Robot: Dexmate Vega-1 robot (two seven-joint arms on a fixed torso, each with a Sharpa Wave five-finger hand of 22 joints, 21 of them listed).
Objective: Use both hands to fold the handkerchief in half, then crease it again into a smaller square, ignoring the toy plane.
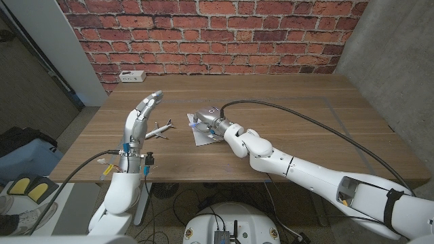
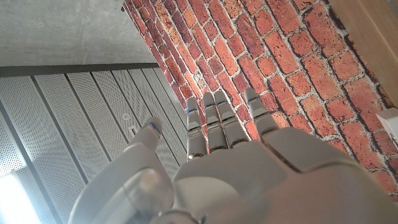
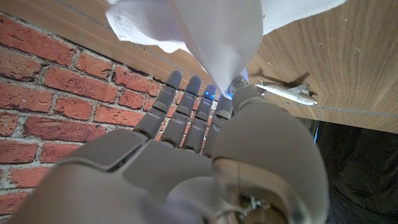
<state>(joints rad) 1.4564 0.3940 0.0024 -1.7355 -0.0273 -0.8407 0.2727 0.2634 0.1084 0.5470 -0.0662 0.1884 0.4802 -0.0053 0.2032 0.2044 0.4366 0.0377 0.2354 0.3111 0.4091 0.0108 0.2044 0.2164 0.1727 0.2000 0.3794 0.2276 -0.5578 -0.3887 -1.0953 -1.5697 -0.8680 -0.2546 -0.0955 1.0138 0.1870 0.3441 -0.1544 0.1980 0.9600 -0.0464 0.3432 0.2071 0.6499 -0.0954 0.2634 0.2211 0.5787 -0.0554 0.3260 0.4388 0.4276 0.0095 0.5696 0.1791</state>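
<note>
**Head view: right hand at the cloth, left hand raised**

Head view shows the right hand (image 1: 208, 120) reaching across the table (image 1: 305, 115) to the handkerchief (image 1: 203, 137), a small white folded cloth lying near the table's middle. The hand sits over the cloth's far part, and the near part shows below the hand on the wood. The right wrist view shows a corner of the handkerchief (image 3: 211, 31) lifted and tapering to a point right at the fingertips (image 3: 239, 84), where the thumb meets a finger. It seems pinched there, though the contact itself is partly hidden. The other fingers lie side by side, close together, reaching toward the brick wall (image 3: 56, 81).

The left hand (image 1: 139, 118) stands raised above the table's left part, with its fingers straight, pointing up and away from the robot. In the left wrist view the left hand (image 2: 224, 162) has its fingers (image 2: 217, 124) close side by side, the thumb set apart, and nothing in them.

The toy plane (image 1: 159, 131) lies on the wood between the two hands, just beside the left hand and a little apart from the handkerchief. The right wrist view also shows the plane (image 3: 286, 92) lying on the table near the thumb.

A white power strip (image 1: 132, 76) rests at the table's far left corner against the brick wall (image 1: 203, 34).
</note>
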